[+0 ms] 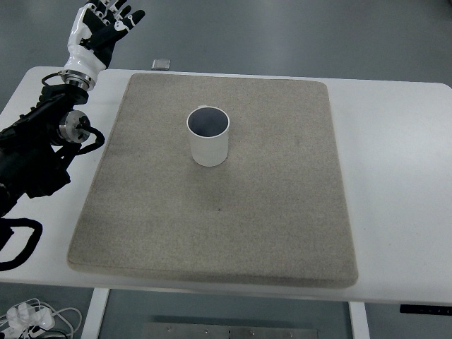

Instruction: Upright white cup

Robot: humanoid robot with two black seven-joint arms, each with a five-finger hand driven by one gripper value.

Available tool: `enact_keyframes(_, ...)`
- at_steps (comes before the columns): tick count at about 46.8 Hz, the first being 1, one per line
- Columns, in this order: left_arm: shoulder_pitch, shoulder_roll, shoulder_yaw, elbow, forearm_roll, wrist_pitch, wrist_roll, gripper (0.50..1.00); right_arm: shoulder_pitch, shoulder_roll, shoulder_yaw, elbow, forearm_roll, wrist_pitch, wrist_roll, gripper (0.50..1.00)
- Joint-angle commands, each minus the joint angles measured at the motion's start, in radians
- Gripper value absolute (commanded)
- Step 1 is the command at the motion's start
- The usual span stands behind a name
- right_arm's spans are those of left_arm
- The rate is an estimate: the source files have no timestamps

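White cup [208,137] upright on the grey mat [219,226], open mouth up, round rim unbroken, dark inside, smooth matte cylinder wall. Placed on the mat's far half, a little left of the mat's middle, touching nothing but the mat beneath.

Mat: a large rectangle with rounded corners, coarse felt-like weave, speckled beige-grey, lying flat on the smooth white table [399,176] and covering about half of the tabletop.

Left hand [97,33] raised beyond the mat's far left corner, well apart from the cup, palm open, fingers spread and holding nothing; white shell plates over black jointed segments, a metal wrist ring below. Black left arm [39,148] of chunky housings and looped cables, stretching along the mat's left side toward the near left.

Small flat grey rectangular object [162,63] lying at the table's far edge, just beyond the mat's far left corner.

White cables [32,316] bunched on the floor, below the mat's near left corner.
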Motion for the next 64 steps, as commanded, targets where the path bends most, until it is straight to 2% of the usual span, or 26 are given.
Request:
enact_keyframes(1, 0.000, 0.004, -0.007, 0.005, -0.074, 0.000, 0.115, 0.990, 0.000, 0.000, 0.000, 0.000, -0.001, 0.000, 0.000, 0.952)
enact_keyframes(5, 0.000, 0.005, -0.007, 0.008, -0.114, 0.000, 0.204, 0.990, 0.000, 0.000, 0.002, 0.000, 0.001, 0.000, 0.000, 0.952)
enact_keyframes(18, 0.001, 0.002, -0.008, 0.025, -0.229, -0.011, 0.396, 0.992, 0.000, 0.000, 0.006, 0.000, 0.001, 0.002, 0.000, 0.952)
enact_keyframes(22, 0.001, 0.002, -0.008, 0.029, -0.261, -0.024, 0.485, 0.992, -0.002, 0.000, 0.003, 0.000, 0.002, 0.002, 0.000, 0.952)
enact_keyframes(25, 0.001, 0.002, -0.011, 0.029, -0.283, -0.029, 0.523, 0.992, -0.006, 0.000, 0.000, 0.002, -0.001, 0.008, 0.000, 0.952)
enact_keyframes(30, 0.001, 0.001, -0.034, 0.055, -0.362, -0.066, 0.528, 0.992, -0.006, 0.000, 0.000, 0.003, -0.001, 0.009, 0.002, 0.952)
enact_keyframes(38, 0.003, -0.005, -0.056, 0.072, -0.410, -0.166, 0.528, 0.992, -0.009, 0.000, 0.003, 0.003, -0.001, 0.009, 0.002, 0.952)
enact_keyframes(47, 0.003, -0.057, -0.151, 0.144, -0.444, -0.176, 0.526, 0.992, -0.008, 0.000, 0.011, 0.002, 0.005, 0.009, -0.003, 0.952)
enact_keyframes(64, 0.003, -0.073, -0.154, 0.153, -0.445, -0.169, 0.526, 0.992, -0.009, 0.000, 0.011, 0.002, 0.007, 0.009, -0.003, 0.952)
